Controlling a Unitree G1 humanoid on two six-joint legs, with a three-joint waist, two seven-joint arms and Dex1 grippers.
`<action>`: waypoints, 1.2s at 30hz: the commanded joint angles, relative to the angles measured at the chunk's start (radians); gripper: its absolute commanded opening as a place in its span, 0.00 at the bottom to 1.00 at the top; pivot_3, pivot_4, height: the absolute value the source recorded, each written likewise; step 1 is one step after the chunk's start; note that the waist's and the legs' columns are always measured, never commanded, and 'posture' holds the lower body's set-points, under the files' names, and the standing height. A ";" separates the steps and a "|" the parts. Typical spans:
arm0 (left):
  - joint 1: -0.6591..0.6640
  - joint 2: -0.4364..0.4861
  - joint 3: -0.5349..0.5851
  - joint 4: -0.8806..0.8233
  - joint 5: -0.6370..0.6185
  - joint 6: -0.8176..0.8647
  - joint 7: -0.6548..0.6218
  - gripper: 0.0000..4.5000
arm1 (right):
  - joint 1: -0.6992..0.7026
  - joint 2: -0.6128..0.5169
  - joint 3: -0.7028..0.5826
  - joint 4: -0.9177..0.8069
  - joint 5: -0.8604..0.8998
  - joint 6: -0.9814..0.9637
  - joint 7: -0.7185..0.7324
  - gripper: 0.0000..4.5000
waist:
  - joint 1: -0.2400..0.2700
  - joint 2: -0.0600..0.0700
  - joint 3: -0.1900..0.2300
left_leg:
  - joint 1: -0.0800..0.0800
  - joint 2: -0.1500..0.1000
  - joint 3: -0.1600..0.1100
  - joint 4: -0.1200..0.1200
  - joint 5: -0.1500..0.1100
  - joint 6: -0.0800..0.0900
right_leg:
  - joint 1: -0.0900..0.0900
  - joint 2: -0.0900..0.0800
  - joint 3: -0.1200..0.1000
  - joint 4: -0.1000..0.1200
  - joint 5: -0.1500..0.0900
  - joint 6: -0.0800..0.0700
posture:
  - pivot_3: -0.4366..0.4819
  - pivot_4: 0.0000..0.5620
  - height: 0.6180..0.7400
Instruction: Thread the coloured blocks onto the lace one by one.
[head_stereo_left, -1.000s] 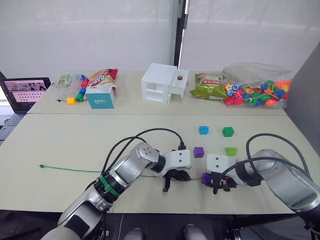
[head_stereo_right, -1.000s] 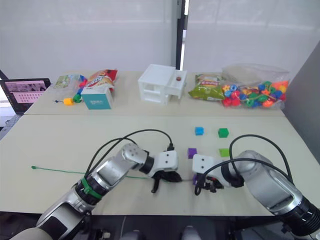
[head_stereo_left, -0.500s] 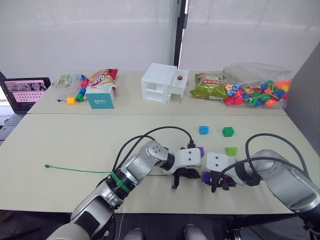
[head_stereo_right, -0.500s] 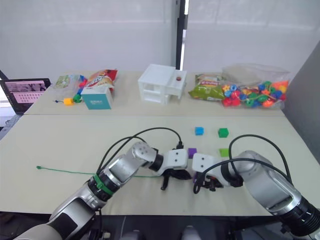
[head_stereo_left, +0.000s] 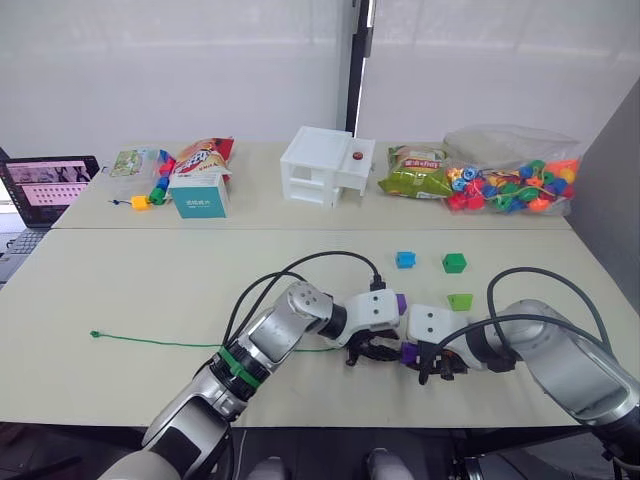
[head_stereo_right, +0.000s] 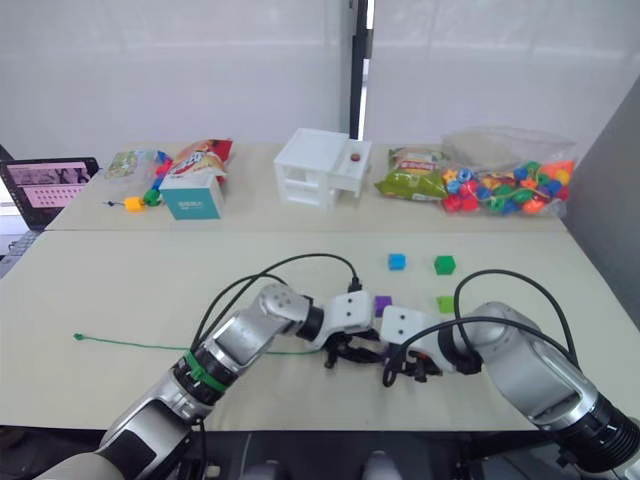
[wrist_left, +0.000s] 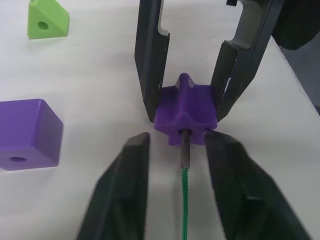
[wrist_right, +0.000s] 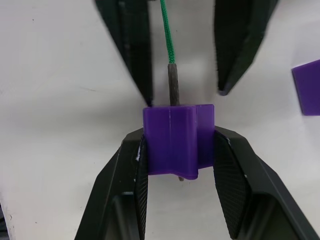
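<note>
1. Head views: the right gripper (head_stereo_left: 432, 362) holds a purple block (head_stereo_left: 409, 353) low over the table (head_stereo_left: 150, 290), near its front edge. The left gripper (head_stereo_left: 372, 349) sits just at the block's 9 o'clock. The lace (head_stereo_left: 200, 344) trails from there towards 9 o'clock, ending in a small knot (head_stereo_left: 94, 335) well clear of everything. Four blocks wait loose: a second purple block (head_stereo_left: 400, 301) at 12 o'clock of the grippers, a light green block (head_stereo_left: 461, 301) at 2 o'clock, then a blue block (head_stereo_left: 405, 259) and a dark green block (head_stereo_left: 454, 263) farther back. I judge the task barely begun, with the first block only now being threaded.

2. Left wrist view: the left gripper's fingers (wrist_left: 125, 185) stand apart on either side of the lace's dark tip (wrist_left: 185, 149), not pinching it. The tip enters the hole of the purple block, which the other gripper's fingers clamp from both sides.

3. Right wrist view: the right fingers (wrist_right: 127, 172) are closed on the block's two sides. The tip goes in at the far face, and a dark stub seems to peek out at the near face.

4. Room: bare table lies open towards 9 o'clock for drawing the lace through. The front edge is close, so little room lies at 6 o'clock.
</note>
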 joint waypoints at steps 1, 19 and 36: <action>0.005 0.027 0.012 -0.072 -0.021 0.009 -0.019 0.72 | -0.018 0.007 0.009 -0.011 0.012 -0.022 0.008 0.29 | 0.000 0.000 0.000 | 0.000 0.000 0.000 0.000 0.000 0.000 | 0.000 0.000 0.000 0.000 0.000 0.000 | 0.48 0.27 1.00; 0.070 0.170 -0.002 -0.121 0.004 -0.032 -0.055 0.55 | -0.031 0.012 0.028 0.024 0.001 -0.051 0.011 0.29 | 0.001 0.000 0.000 | 0.000 0.000 0.000 0.000 0.000 0.000 | 0.000 0.000 0.000 0.000 0.000 0.000 | 0.48 0.27 1.00; 0.043 0.098 0.003 -0.076 -0.006 -0.057 -0.016 0.00 | -0.015 0.010 0.031 -0.003 0.006 -0.033 0.000 0.29 | 0.000 0.000 0.000 | 0.000 0.000 0.000 0.000 0.000 0.000 | 0.000 0.000 0.000 0.000 0.000 0.000 | 0.48 0.27 1.00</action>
